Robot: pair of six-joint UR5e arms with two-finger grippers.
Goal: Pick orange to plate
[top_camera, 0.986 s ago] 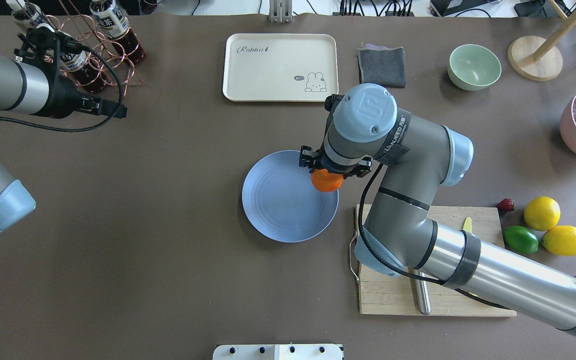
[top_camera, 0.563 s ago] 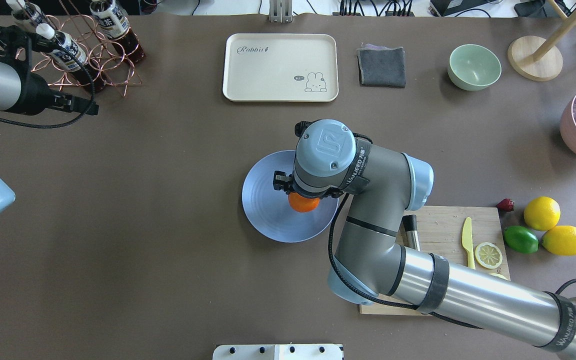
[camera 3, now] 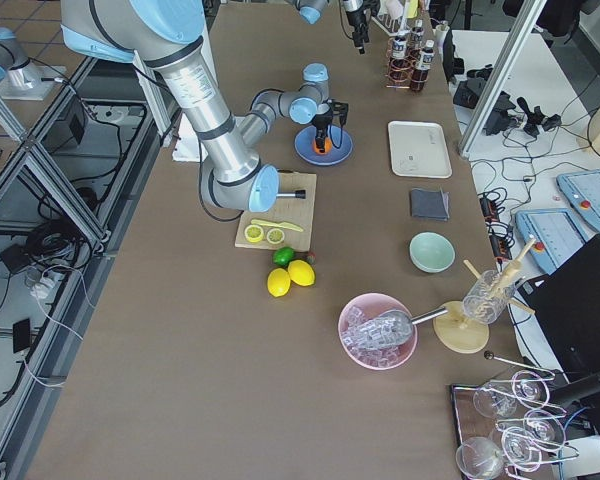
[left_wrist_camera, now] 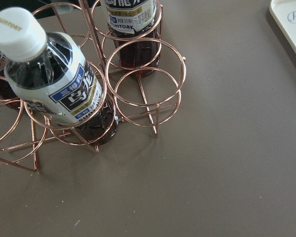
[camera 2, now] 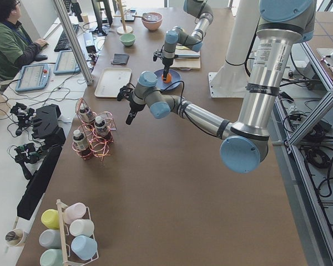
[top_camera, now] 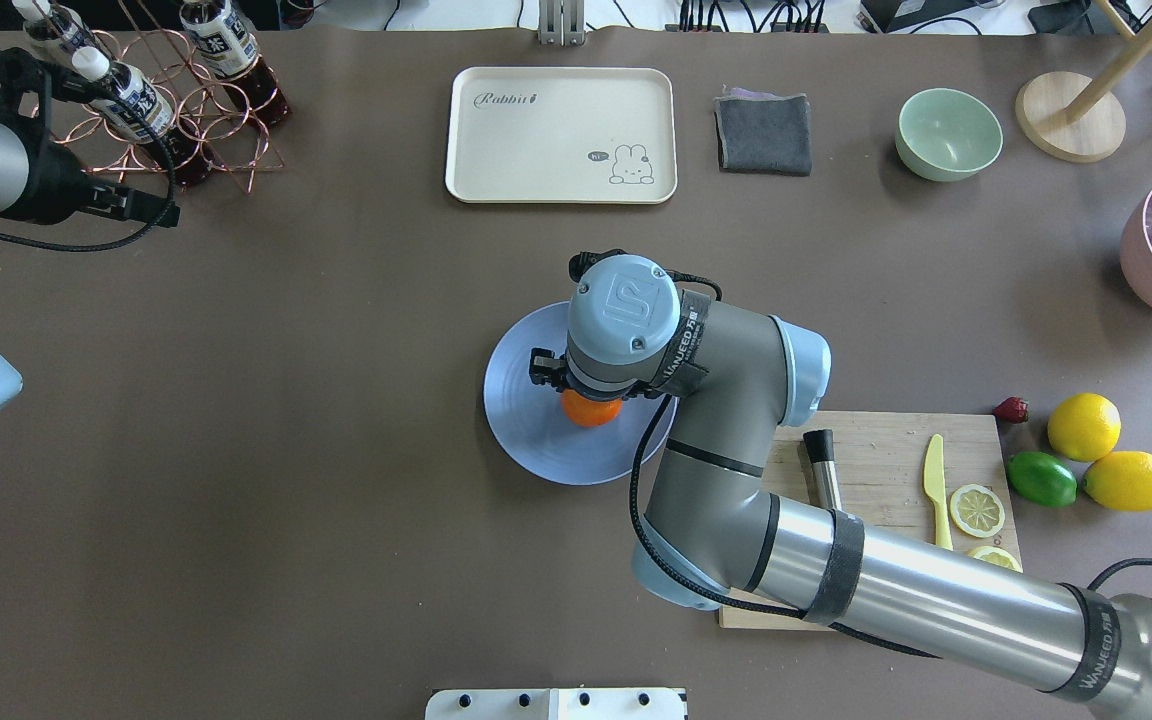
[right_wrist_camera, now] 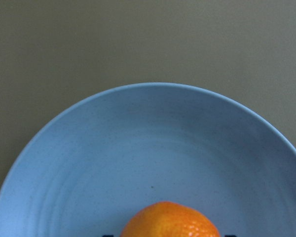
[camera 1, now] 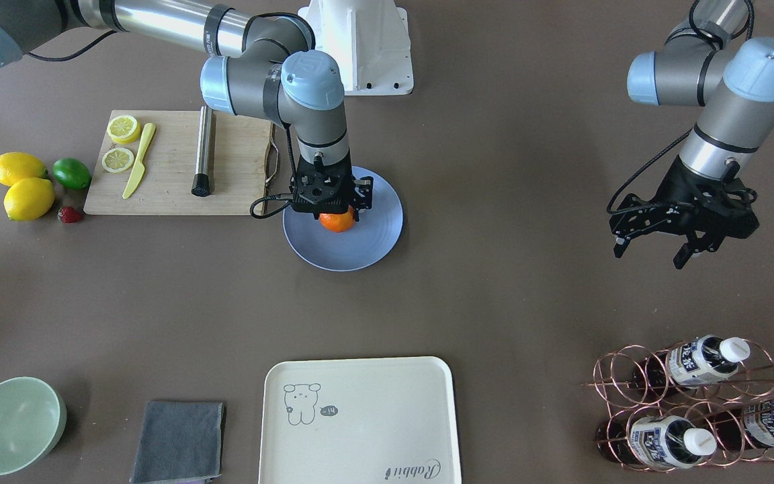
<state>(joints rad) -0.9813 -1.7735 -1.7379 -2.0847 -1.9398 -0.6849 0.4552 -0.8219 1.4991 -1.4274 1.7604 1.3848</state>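
The orange [top_camera: 591, 411] is clamped between the fingers of the right gripper [camera 1: 337, 215] low over the middle of the plate [top_camera: 534, 447], contact not discernible, so placing is judged in hand and a gentle set-down, then release, is called for next

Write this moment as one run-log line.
right gripper: shut on orange | orange: over plate | left gripper: open, near bottle rack

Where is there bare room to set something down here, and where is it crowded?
Bare table between the plate and the bottle rack, and between plate and tray. Crowded by the cutting board, lemons and lime.
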